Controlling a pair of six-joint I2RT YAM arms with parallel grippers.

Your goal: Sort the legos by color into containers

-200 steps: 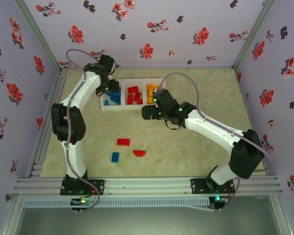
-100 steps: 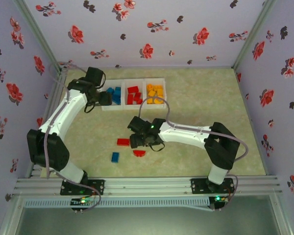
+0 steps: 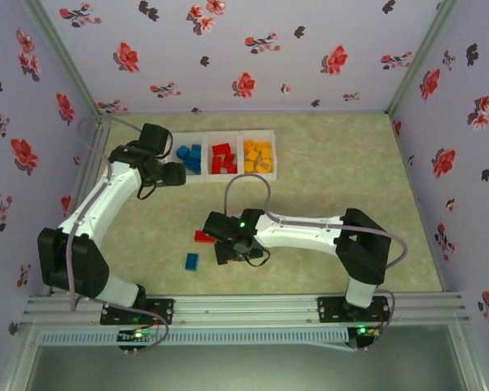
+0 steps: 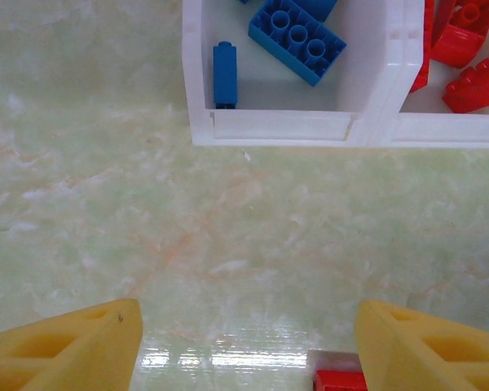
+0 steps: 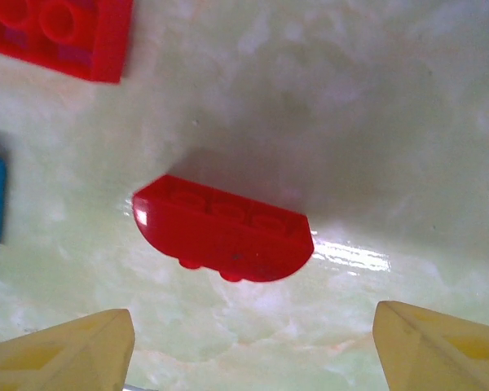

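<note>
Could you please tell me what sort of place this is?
Probably a lab robot test cell: lilac flower-patterned panel walls box in a pale green marbled tabletop, and two white robot arms are bolted to a silver aluminium rail.

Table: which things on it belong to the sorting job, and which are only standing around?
Job:
rounded red lego
flat red lego
blue lego
containers, with sorted legos inside
right gripper, open near the rounded one
left gripper, open

Not the job:
floral walls
metal rail at the near edge
</note>
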